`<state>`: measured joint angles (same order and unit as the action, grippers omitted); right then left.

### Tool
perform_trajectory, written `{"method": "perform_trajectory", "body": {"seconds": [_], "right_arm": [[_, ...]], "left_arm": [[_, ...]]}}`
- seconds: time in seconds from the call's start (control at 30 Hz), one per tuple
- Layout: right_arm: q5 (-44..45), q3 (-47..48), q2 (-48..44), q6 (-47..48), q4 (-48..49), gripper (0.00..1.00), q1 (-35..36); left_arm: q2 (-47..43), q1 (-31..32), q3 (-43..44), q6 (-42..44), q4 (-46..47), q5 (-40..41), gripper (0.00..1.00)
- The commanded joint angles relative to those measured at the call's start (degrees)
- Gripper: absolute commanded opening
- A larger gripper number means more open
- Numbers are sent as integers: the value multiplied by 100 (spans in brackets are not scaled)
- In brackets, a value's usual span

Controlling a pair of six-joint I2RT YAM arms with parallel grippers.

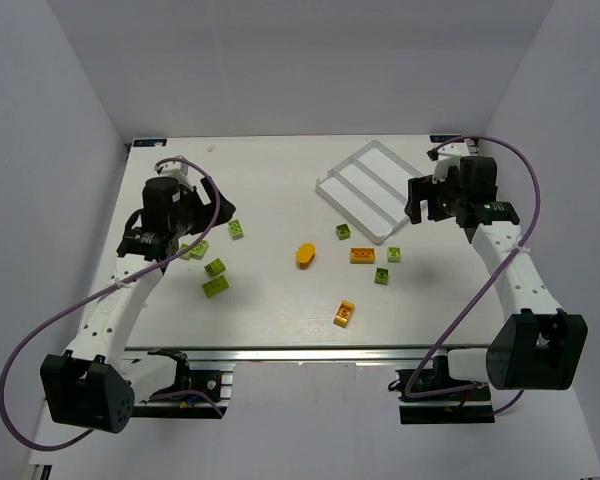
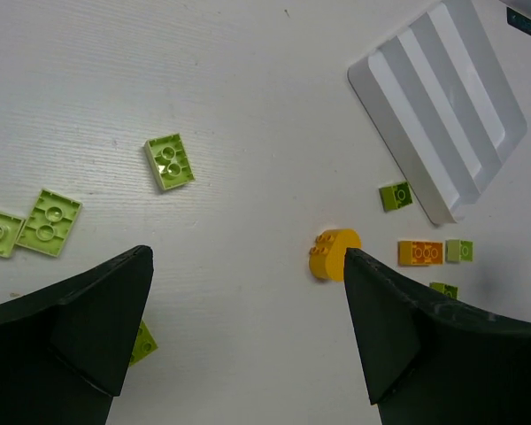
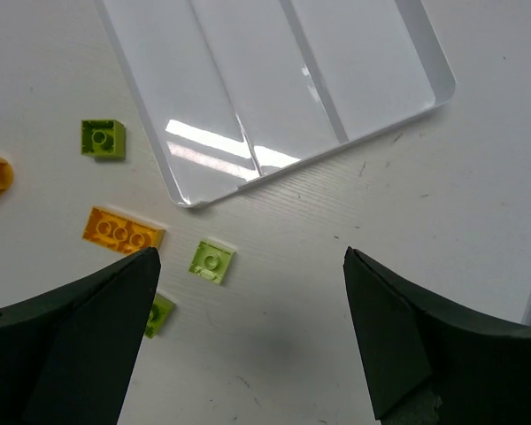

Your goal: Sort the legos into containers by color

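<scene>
The white tray (image 1: 365, 188) with long compartments lies at the back right and holds no bricks; it also shows in the left wrist view (image 2: 442, 106) and the right wrist view (image 3: 274, 80). Several lime green legos lie loose at left (image 1: 216, 267) and centre-right (image 1: 342, 232). An orange oval (image 1: 306, 254), a yellow-orange brick (image 1: 362, 255) and a yellow brick (image 1: 344, 313) lie mid-table. My left gripper (image 2: 248, 255) is open and empty above the table, left of the oval (image 2: 332, 252). My right gripper (image 3: 250, 252) is open and empty, just off the tray's near corner, by a pale green lego (image 3: 212, 261).
White walls enclose the table on the left, back and right. The table's front edge is a metal rail (image 1: 280, 355) by the arm bases. Purple cables loop from each arm, the right one (image 1: 525, 200) hanging over the table's right side.
</scene>
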<state>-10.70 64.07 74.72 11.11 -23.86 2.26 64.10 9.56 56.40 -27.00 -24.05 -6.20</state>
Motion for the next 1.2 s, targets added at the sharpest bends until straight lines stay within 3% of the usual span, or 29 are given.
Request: {"method": "perform_trajectory", "body": {"seconds": [0.0, 0.17, 0.23, 0.37, 0.4, 0.43, 0.5, 0.53, 0.57, 0.63, 0.67, 0.73, 0.8, 1.03, 1.17], "right_arm": [[-607, 141, -141, 302, -5, 89, -6], [-2075, -430, -501, 2731, -390, 89, 116], [-2199, -676, -642, 3001, -261, 89, 195], [-2787, -1142, -906, 4631, -417, 89, 380], [-3302, -1125, -898, 5089, -888, 89, 424], [-3551, -1116, -906, 5276, -945, 89, 442], [-4034, -1222, -845, 5287, -780, 89, 608], [-4080, -1204, -758, 5348, -804, 88, 678], [-4046, -1109, -461, 5383, -848, 81, 757], [-3783, -941, -126, 5296, -857, 71, 1205], [-3555, -767, 189, 5296, -857, 66, 1293], [-3317, -607, 455, 5130, -683, 68, 1626], [-3106, -484, 780, 5129, -524, 89, 1760], [-2789, -283, 1579, 5938, 188, 89, 2375], [-2307, 500, 2134, 5622, -573, 78, 2358]], "left_arm": [[-204, 2, -164, -24, -47, -347, 98], [-240, 2, -349, -59, -56, -452, 98], [-222, 2, -402, -86, -29, -531, 95], [-169, 2, -516, -173, 58, -637, 68], [-169, 2, -594, -200, 85, -655, 59], [-169, 2, -639, -226, 120, -672, 42], [-178, 2, -814, -314, 217, -760, 36], [-161, 2, -858, -349, 234, -804, 39], [-143, 2, -902, -393, 269, -882, 47], [-64, 2, -894, -420, 208, -909, 76], [-55, 54, -885, -420, 156, -884, 80], [-64, 55, -903, -411, 129, -883, 85], [-134, 55, -990, -446, 199, -953, 88], [-100, 107, -1237, -613, 777, -1566, 94], [576, 230, -826, -526, 798, -1973, 94]]}}
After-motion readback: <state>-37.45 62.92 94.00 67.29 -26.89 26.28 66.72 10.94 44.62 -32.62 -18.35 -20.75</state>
